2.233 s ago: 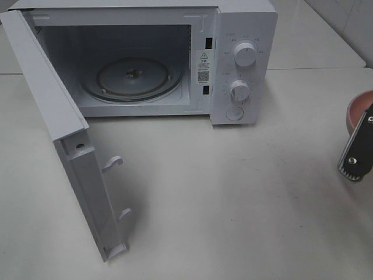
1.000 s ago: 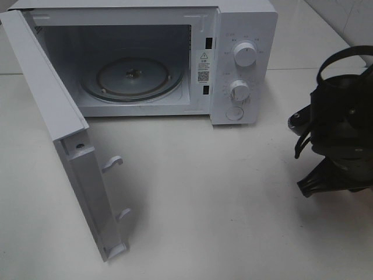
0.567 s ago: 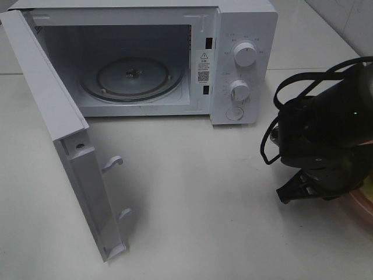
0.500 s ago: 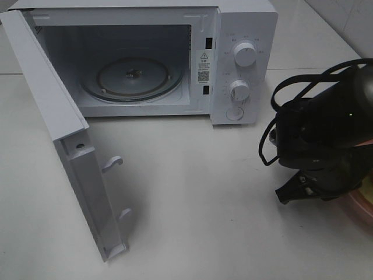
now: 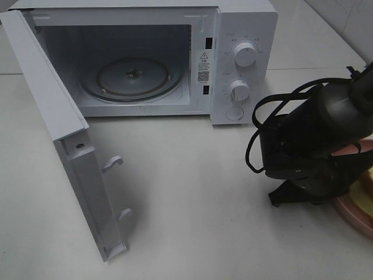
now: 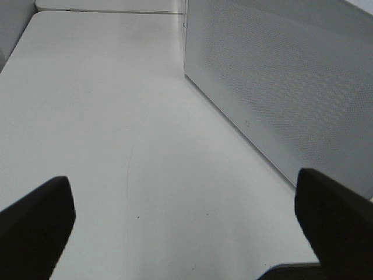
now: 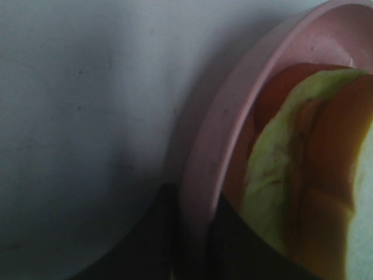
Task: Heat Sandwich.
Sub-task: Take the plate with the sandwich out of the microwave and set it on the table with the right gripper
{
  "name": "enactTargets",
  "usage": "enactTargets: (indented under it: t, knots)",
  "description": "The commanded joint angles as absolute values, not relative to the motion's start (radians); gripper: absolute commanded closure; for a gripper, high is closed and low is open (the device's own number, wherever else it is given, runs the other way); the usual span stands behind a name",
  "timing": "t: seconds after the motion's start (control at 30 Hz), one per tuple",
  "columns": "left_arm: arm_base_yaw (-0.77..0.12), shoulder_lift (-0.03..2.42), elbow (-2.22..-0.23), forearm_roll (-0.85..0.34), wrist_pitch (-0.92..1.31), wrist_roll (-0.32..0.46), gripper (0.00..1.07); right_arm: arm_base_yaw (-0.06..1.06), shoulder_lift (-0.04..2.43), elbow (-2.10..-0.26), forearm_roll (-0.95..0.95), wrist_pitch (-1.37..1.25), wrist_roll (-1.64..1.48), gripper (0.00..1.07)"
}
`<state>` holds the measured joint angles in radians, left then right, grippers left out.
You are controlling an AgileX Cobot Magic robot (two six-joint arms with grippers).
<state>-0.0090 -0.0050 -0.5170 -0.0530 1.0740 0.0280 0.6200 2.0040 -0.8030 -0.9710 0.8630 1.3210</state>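
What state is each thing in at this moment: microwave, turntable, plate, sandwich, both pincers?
Microwave door: swung wide open.
Turntable: bare, nothing on it.
Pink plate: rim clamped by the right pincer.
Sandwich: lying on the plate.
Left pincer: open, holding nothing, beside the microwave.

Open microwave (image 5: 140, 58), right arm (image 5: 309, 146), pink plate (image 5: 355, 207)
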Motion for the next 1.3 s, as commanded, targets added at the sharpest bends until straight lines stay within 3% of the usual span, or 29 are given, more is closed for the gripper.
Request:
enactTargets:
  t: [0.03, 0.2, 0.33, 0.73, 0.93, 1.07, 1.3]
  knots:
    - [-0.004, -0.01, -0.515, -0.055, 1.07, 0.021, 0.1, 0.619, 2.004, -0.806, -0.996, 0.867, 1.329, 0.97]
    - [-0.004, -0.01, -0.515, -0.055, 1.07, 0.021, 0.1, 0.619, 2.004, -0.806, -0.968, 0.852, 1.316, 0.88]
    - [-0.004, -0.01, -0.515, -0.055, 1.07, 0.021, 0.1, 0.619, 1.989, -0.81, -0.906, 0.824, 1.232, 0.68]
    - [-0.004, -0.01, -0.515, -0.055, 1.07, 0.021, 0.1, 0.62, 1.855, -0.81, -0.816, 0.794, 1.056, 0.51]
    - [-0.004, -0.01, -0.515, -0.055, 1.07, 0.021, 0.1, 0.62, 1.719, -0.81, -0.721, 0.772, 0.908, 0.29]
    - [-0.004, -0.01, -0.515, -0.055, 1.07, 0.021, 0.1, 0.62, 1.64, -0.81, -0.701, 0.777, 0.825, 0.24]
    - [-0.004, -0.01, -0.515, -0.055, 1.07, 0.021, 0.1, 0.62, 1.498, -0.81, -0.583, 0.784, 0.66, 0.25]
